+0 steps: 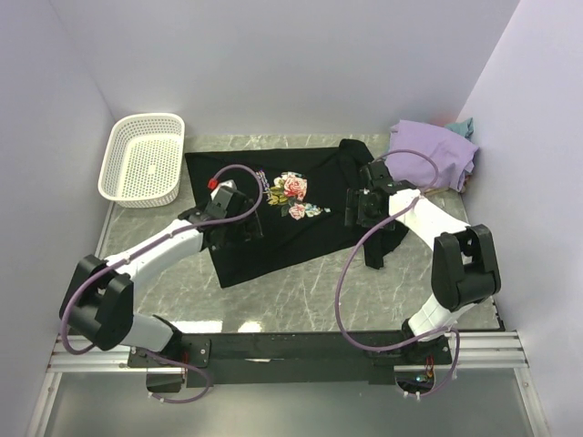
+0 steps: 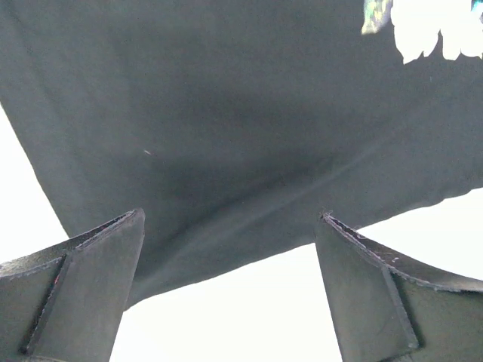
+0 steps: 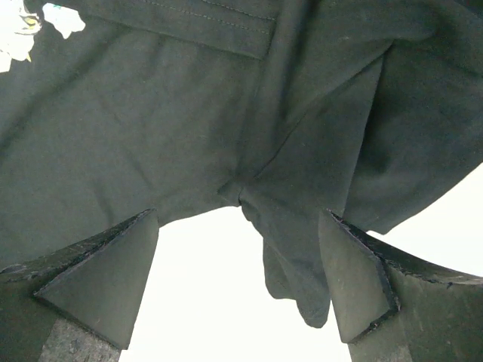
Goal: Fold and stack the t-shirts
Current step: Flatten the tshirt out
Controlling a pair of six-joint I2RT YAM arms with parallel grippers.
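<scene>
Left end effector (image 2: 230, 220) and right end effector (image 3: 241, 217) hover open over black t-shirt (image 1: 284, 241)

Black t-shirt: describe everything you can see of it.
The black t-shirt is soft matte cloth with a pink rose print. It lies spread, unfolded and skewed on the marble table, bunched into folds at one side. The left tool and right tool hang over it, both open, the right one above the folds.

I read no legible text in any view. The black t-shirt (image 1: 273, 244) carried white marks beside its rose print (image 1: 293, 188), too small and blurred to make out.
</scene>
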